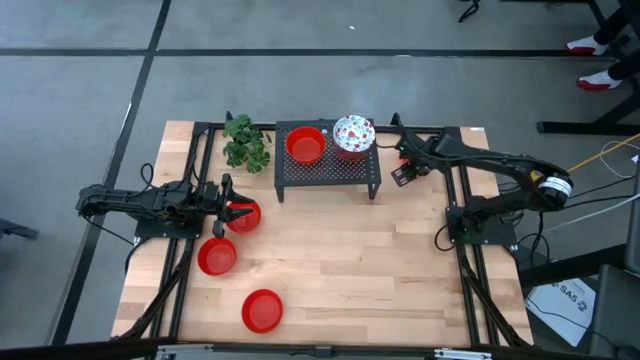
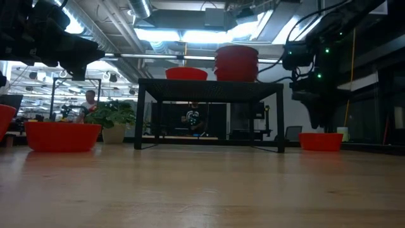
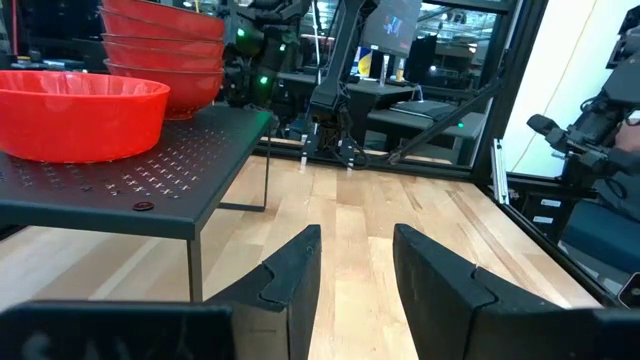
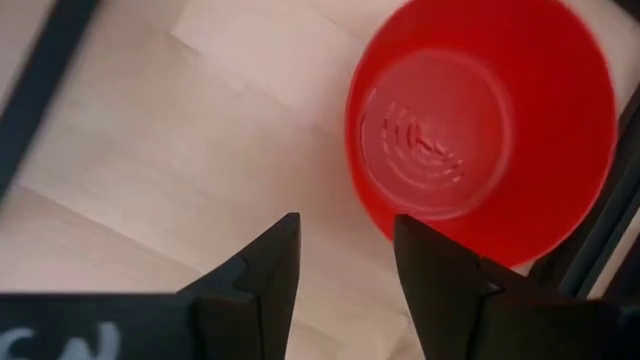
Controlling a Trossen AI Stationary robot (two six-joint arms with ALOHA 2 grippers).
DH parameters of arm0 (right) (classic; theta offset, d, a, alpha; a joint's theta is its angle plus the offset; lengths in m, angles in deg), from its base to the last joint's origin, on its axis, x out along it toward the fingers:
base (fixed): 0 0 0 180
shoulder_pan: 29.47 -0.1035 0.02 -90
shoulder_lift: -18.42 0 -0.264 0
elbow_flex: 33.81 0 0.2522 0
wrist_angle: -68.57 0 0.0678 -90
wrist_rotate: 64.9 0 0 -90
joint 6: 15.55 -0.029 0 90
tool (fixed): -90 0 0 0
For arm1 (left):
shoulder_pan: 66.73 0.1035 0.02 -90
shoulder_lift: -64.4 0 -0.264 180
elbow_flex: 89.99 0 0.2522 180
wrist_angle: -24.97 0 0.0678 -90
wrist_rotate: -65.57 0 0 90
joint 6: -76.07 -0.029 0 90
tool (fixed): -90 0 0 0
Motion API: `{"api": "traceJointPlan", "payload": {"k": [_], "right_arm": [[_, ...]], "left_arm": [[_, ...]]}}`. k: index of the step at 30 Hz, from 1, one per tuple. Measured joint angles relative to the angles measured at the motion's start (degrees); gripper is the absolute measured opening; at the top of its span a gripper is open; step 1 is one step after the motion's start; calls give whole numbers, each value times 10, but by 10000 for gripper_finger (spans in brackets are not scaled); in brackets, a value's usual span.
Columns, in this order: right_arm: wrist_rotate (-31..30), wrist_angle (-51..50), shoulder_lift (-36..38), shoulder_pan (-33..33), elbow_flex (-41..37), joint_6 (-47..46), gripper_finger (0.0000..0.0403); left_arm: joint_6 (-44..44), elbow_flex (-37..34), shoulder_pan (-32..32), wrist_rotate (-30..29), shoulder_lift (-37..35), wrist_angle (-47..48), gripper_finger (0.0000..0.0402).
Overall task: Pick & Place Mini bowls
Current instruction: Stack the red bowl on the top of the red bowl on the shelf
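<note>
A black perforated rack point(image 1: 328, 165) stands at the table's far middle. On it sit a red mini bowl point(image 1: 306, 146) and a stack point(image 1: 353, 135) topped by a white speckled bowl. Three more red bowls point(image 1: 243, 216), point(image 1: 217, 257), point(image 1: 263, 310) rest on the wood at the left. Another red bowl point(image 4: 480, 130) sits on the table right of the rack. My right gripper point(image 4: 345, 228) hangs open above it and beside it, pointing steeply down, and covers it in the high view. My left gripper point(image 3: 357, 240) stands open and level at the left, over the farthest red bowl.
A green leafy plant point(image 1: 245, 142) stands left of the rack at the far edge. Dark frame rails run along both sides of the table point(image 1: 470, 290). Bare wood lies in the middle and at the near right. People show in the room behind, far from the table.
</note>
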Motion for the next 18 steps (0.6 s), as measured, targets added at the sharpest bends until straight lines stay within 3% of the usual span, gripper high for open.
{"api": "traceJointPlan", "payload": {"k": [12,18], "right_arm": [[-41,49,-1,0,-79,41,163],[-50,58,2,0,-70,57,151]], "left_arm": [[0,0,0,0,0,0,123],[0,0,0,0,0,0,123]]}}
